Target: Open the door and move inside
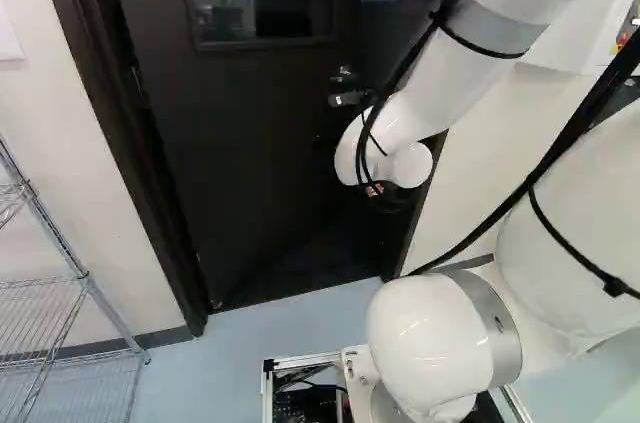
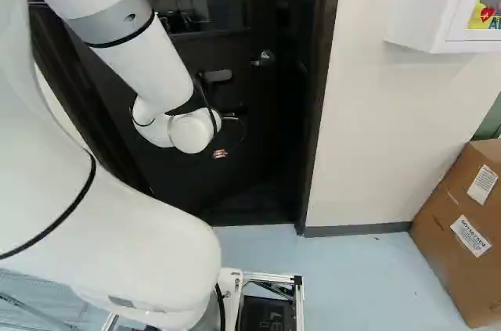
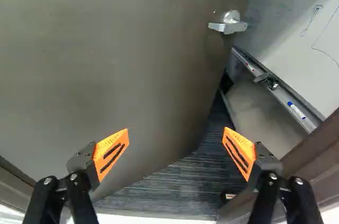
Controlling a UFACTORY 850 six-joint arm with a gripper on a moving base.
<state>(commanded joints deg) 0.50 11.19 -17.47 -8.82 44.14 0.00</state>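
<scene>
My gripper (image 2: 220, 153) hangs low before the dark door (image 2: 192, 182), below and to the left of its handle (image 2: 266, 58) in the right base view. The wrist view shows the gripper (image 3: 176, 135) open, its orange-padded fingers wide apart and nothing between them. Ahead of them the door (image 3: 116, 60) stands ajar, swung away from the arm, with a gap between its edge and the frame (image 3: 315, 155). The lever handle (image 3: 229, 24) sits near that edge, well beyond the fingers. Neither finger visibly touches door or frame.
Through the gap appear a whiteboard (image 3: 302, 38) with a marker tray and dark ridged flooring (image 3: 175, 187). A wire rack (image 1: 75, 293) stands left of the doorway. To its right are a white wall cabinet (image 2: 427, 10) and a cardboard box (image 2: 462, 229).
</scene>
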